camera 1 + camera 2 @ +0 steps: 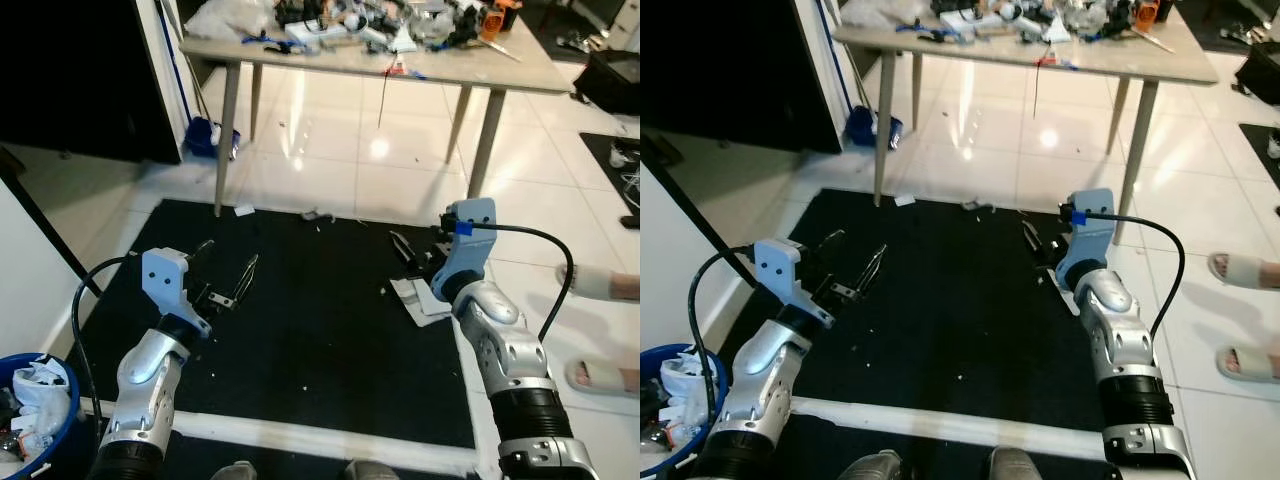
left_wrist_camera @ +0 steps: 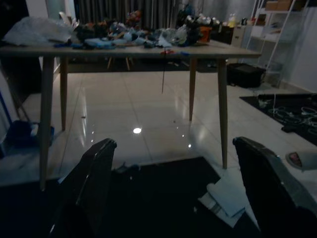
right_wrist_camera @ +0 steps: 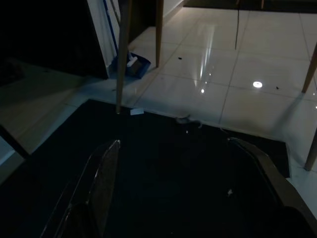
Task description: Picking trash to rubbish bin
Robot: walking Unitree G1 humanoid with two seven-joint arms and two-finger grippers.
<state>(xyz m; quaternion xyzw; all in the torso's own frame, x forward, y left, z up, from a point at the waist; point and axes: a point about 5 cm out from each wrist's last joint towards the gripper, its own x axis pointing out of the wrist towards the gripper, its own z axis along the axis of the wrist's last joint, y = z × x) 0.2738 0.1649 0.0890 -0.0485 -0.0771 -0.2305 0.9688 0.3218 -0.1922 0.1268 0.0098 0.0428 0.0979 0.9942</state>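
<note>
1. The robot stood at the near edge of a black mat (image 1: 320, 330), both arms raised over it.
2. The left gripper (image 1: 228, 280) hovered over the mat's left side with its fingers spread and nothing between them.
3. The right gripper (image 1: 412, 252) hung near the mat's right edge, its fingers also spread and empty.
4. The trash, a folded white paper (image 1: 425, 300), lay on the mat at its right edge, just beside the right gripper's arm; smaller scraps (image 1: 318, 216) sat along the far edge.
5. The blue rubbish bin (image 1: 35, 420) stood off the mat's near left corner, already holding rubbish.
6. Risk, in my judgement: the flat paper could slide under the fingers or be pinched only partly and drop during the carry across to the bin.
7. A person's sandalled feet (image 1: 600, 330) stood close on the right, so a wide swing might strike them.
</note>
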